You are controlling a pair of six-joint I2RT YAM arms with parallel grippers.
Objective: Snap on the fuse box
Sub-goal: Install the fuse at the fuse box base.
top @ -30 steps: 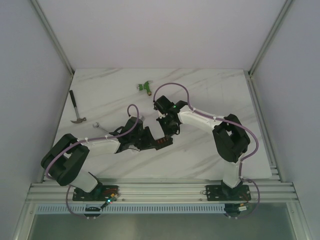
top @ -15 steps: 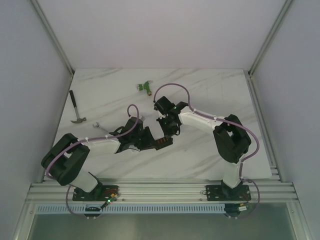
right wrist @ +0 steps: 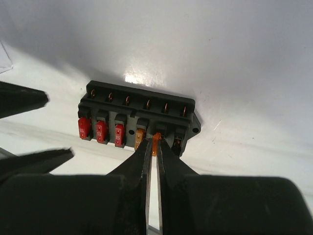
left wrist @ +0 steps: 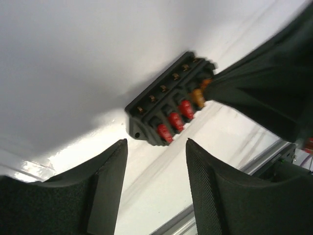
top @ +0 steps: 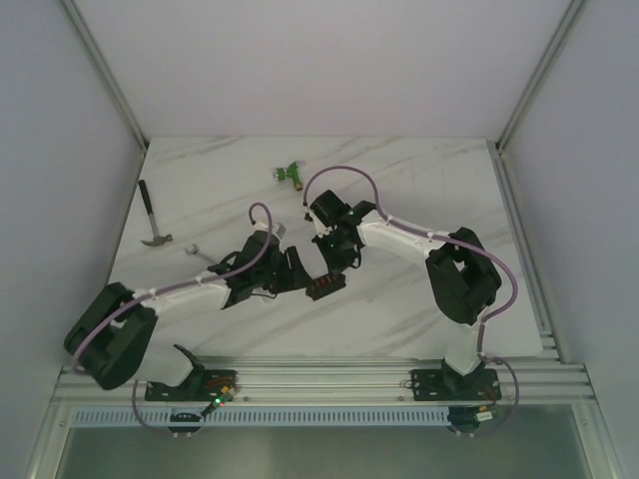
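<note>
The fuse box [top: 324, 287] is a black block with red and orange fuses, lying flat on the white table. It also shows in the left wrist view [left wrist: 168, 110] and the right wrist view [right wrist: 139, 120]. My right gripper [right wrist: 155, 147] is shut on a small orange fuse [right wrist: 155, 139] at the box's front row; from above the gripper [top: 336, 261] is over the box's far side. My left gripper [left wrist: 155, 143] is open and empty, just short of the box's left end, not touching it; in the top view the gripper [top: 297, 269] is to the box's left.
A green T-shaped connector [top: 290, 174] lies at the back. A hammer [top: 152, 220] lies at the far left, with a small metal tool [top: 197, 252] near it. A clear plastic piece [right wrist: 5, 61] lies left of the box. The table's near rail [top: 319, 374] runs along the front.
The left arm's elbow has swung down and to the left, and its gripper has eased slightly back from the fuse box. The right gripper and the box have hardly moved.
</note>
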